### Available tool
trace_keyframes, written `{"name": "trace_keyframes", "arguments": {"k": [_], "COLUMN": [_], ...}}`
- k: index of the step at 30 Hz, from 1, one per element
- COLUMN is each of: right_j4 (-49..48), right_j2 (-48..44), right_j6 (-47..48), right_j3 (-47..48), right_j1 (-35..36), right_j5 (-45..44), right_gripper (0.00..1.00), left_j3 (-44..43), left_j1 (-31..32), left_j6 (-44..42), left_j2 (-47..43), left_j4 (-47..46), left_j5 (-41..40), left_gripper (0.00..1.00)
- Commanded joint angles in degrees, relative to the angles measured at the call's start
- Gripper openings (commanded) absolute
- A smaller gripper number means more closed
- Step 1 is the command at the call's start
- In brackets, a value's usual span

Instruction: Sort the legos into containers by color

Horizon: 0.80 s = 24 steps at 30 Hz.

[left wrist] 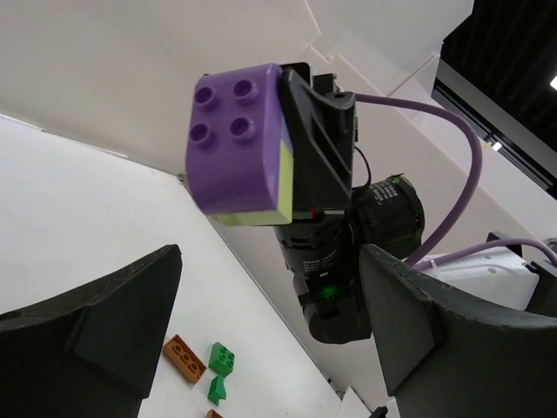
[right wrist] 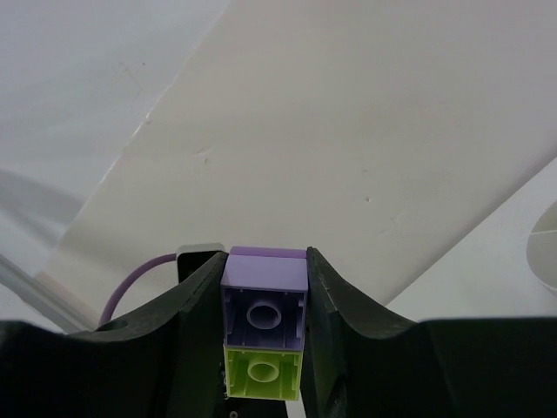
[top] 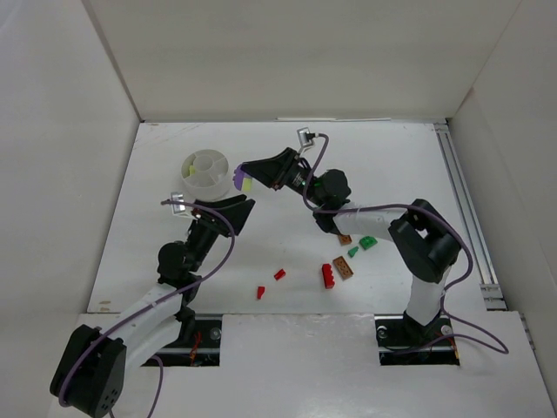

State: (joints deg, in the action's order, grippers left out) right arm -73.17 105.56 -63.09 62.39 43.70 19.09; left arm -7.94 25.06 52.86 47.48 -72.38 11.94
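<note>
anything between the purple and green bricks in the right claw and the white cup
Nothing visible. The right claw holds the stacked purple brick and yellow-green brick just right of the white cup, with only a bare gap between them. The open left claw sits nearer the arms, off that line.

The right wrist view's edge cuts off the white cup (right wrist: 546, 248), and the right arm (top: 376, 212) half hides 1 brown brick (top: 345, 239).

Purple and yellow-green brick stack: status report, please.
Right gripper shut on purple and yellow-green brick stack, aloft. Left gripper open, empty, facing it. Nothing between them.
</note>
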Motion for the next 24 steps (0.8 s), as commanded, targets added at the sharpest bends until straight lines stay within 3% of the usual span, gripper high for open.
{"name": "trace_keyframes", "arguments": {"k": [1, 18, 24], "right_j4": [-24.74, -25.28, -25.27], "right_j2": [1.05, 1.05, 1.76], "right_j6": [-0.81, -1.86, -2.91], "right_j3": [2.91, 2.21, 3.35], "right_j1": [0.95, 2.0, 2.52], "right_j5": [-0.46, 0.6, 1.12], "right_gripper": [0.22, 0.22, 0.22], "left_j3": [-0.93, -1.99, -2.51], "left_j1": [0.25, 0.78, 0.78], "left_j6": [0.39, 0.58, -0.04], "left_j2": [-0.99, -2.22, -2.22], "left_j4": [-20.16, -22.27, -22.81], "left_j5": [0.8, -1.66, -1.66], "left_gripper": [0.8, 0.74, 0.68]}}
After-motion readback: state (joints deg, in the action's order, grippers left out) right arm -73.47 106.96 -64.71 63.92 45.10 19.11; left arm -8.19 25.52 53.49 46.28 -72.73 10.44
